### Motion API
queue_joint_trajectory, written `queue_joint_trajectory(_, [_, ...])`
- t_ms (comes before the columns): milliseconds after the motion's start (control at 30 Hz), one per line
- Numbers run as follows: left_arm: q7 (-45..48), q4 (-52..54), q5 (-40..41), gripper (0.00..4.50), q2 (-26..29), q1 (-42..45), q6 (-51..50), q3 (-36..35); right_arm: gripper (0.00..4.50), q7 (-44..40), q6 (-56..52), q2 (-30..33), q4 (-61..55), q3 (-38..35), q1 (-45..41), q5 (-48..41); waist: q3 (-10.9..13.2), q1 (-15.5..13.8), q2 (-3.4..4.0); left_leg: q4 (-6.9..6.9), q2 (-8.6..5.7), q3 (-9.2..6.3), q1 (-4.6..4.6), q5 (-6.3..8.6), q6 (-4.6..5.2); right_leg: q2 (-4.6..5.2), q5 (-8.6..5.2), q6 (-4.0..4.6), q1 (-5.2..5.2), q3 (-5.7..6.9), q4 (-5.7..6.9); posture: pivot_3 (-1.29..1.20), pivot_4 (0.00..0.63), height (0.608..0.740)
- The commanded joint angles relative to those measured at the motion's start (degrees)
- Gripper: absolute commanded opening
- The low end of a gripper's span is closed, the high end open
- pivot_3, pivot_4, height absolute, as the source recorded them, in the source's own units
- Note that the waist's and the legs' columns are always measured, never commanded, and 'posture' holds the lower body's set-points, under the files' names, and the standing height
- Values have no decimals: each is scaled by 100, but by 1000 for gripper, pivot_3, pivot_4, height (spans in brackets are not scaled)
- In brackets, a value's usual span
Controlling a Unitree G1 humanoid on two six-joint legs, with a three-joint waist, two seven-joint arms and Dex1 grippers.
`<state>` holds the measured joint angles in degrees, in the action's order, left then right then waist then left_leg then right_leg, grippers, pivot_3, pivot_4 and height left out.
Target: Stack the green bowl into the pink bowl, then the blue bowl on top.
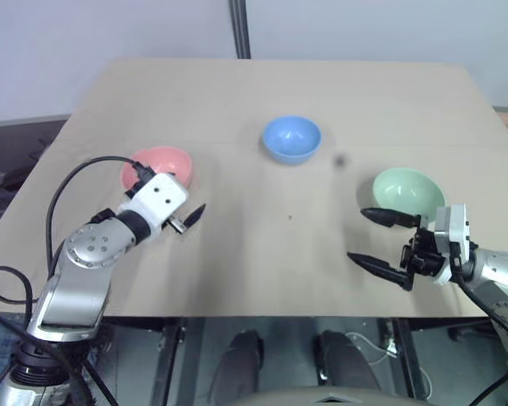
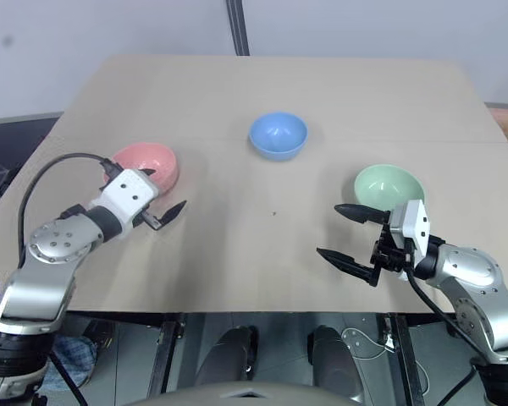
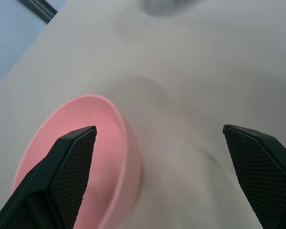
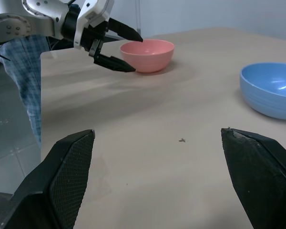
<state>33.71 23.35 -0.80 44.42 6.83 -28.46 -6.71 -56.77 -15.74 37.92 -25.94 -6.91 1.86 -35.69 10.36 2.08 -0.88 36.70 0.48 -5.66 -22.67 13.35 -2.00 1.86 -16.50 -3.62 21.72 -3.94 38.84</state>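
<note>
On table (image 1: 237, 271): pink bowl (image 1: 159, 166) left, blue bowl (image 1: 292, 139) centre-back, green bowl (image 1: 403, 191) right, all apart. Left gripper (image 2: 165, 199) released beside pink; right gripper (image 1: 374, 239) released, empty, near green.

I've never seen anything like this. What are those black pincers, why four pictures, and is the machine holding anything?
It's a two-armed robot at a tan table. The two wide pictures come from cameras in its head, looking down; the other two come from cameras on its wrists. The pincers are its grippers: the left gripper is open beside the pink bowl, the right gripper is open near the green bowl. The blue bowl sits farther back. All three bowls stand apart; nothing is held.
</note>
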Motion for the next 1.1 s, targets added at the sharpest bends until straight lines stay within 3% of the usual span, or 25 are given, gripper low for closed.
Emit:
queue_joint_trajectory(33, [9, 147, 63, 4500, 86, -49, -251, -286, 4446, 44, 27, -12, -122, -62, 33, -31, 0, 7, 0, 0, 1, 0, 0, 0, 0, 0, 0, 0, 0, 0, 0, 0, 150, 740])
queue_joint_trajectory(267, [119, 55, -81, 4500, 329, -379, -540, -105, 4446, 111, 2, -20, -68, -135, -2, -68, 2, 2, 0, 0, 1, -1, 1, 0, 0, 0, 0, 0, 0, 0, 1, 0, 150, 740])
queue_joint_trajectory(567, [152, -267, -273, 4500, 416, -208, -476, 137, 4446, 541, -197, -137, -137, -125, 17, -53, 2, -2, 0, -1, 1, -2, 0, 0, 0, 0, 0, 0, 1, 2, 1, 0, 150, 740])
queue_joint_trajectory(900, [545, -1470, -412, 4500, 659, 453, 287, 618, 4446, 946, -174, -415, -114, -124, -134, 55, 1, -7, 1, 0, 0, -3, 1, 0, 0, 0, 0, 0, 1, 3, 2, 0, 150, 740])
queue_joint_trajectory(1100, [660, -2191, -846, 4500, 834, 883, 1210, 1076, 4446, 1349, -41, -924, -87, -291, -283, -84, 0, 16, 5, -1, 1, 0, 6, 0, 0, -1, 0, 0, 0, 0, 6, 0, 150, 740])
